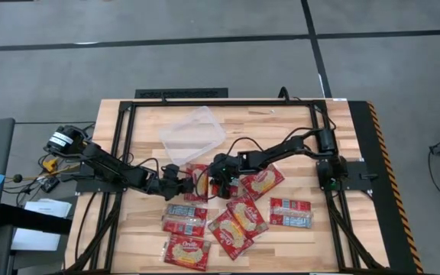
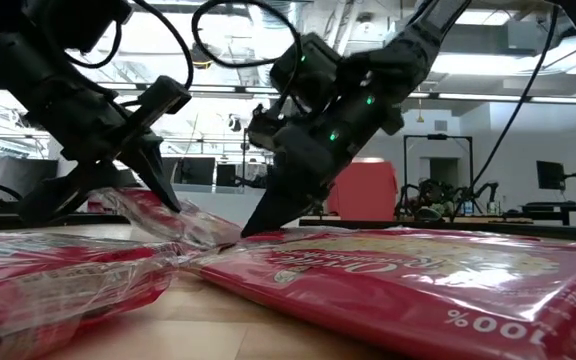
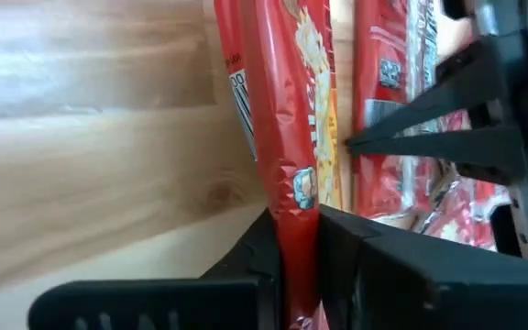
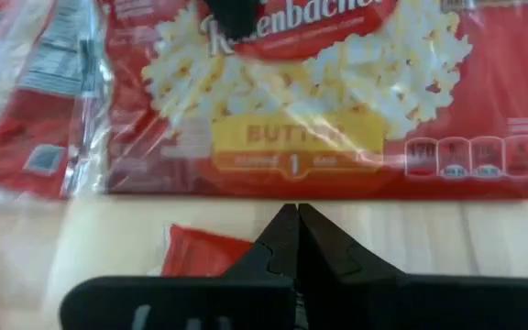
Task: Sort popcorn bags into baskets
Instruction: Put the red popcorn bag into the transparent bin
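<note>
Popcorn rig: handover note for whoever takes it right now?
Left gripper: jaws shut on the edge of a popcorn bag near table centre.
Right gripper: jaws shut, empty, tips down beside it, by the butter bag.
Clear tray: at the table's back, nothing in it.
Done: no bag sorted.
Left: carry the gripped bag to the tray, then the other bags along the front.

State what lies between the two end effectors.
In the high view, one popcorn bag lies between the left end effector and the right end effector.
</note>
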Robot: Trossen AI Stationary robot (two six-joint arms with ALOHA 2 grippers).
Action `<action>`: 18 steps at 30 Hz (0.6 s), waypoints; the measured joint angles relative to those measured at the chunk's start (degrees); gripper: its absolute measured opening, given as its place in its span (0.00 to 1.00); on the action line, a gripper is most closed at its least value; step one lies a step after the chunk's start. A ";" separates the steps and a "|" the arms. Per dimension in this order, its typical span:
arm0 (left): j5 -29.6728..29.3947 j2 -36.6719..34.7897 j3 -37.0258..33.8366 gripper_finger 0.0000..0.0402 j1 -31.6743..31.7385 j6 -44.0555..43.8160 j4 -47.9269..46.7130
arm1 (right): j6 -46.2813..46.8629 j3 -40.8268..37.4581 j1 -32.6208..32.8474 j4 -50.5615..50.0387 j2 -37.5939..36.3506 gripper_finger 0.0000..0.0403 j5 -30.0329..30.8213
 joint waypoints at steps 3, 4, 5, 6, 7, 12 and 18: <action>2.65 -0.30 1.22 0.05 -0.08 -0.69 -0.11 | 0.00 -0.09 -0.82 -4.77 -3.33 0.07 -0.11; 3.37 -0.53 1.75 0.05 -0.14 -0.73 -0.08 | -0.01 -0.03 -1.23 -5.87 -4.53 0.07 -0.07; 3.86 -1.06 2.20 0.05 -0.35 -0.75 -0.16 | -0.08 0.00 -1.72 -7.79 -6.15 0.06 0.02; 3.84 -1.48 2.87 0.05 -0.50 -0.74 -0.30 | -0.28 -0.02 -2.16 -9.90 -7.91 0.06 0.05; 3.85 -1.83 3.62 0.05 -0.71 -0.75 -0.06 | -0.65 -0.02 -2.58 -10.94 -9.47 0.05 0.17; 0.79 -6.23 5.94 0.05 -2.16 -1.77 -0.70 | -1.49 -0.02 -4.76 -17.49 -18.55 0.04 0.28; -14.32 -13.79 8.79 0.05 -1.72 -1.13 -7.93 | -1.45 0.01 -8.49 -24.16 -29.59 0.08 7.59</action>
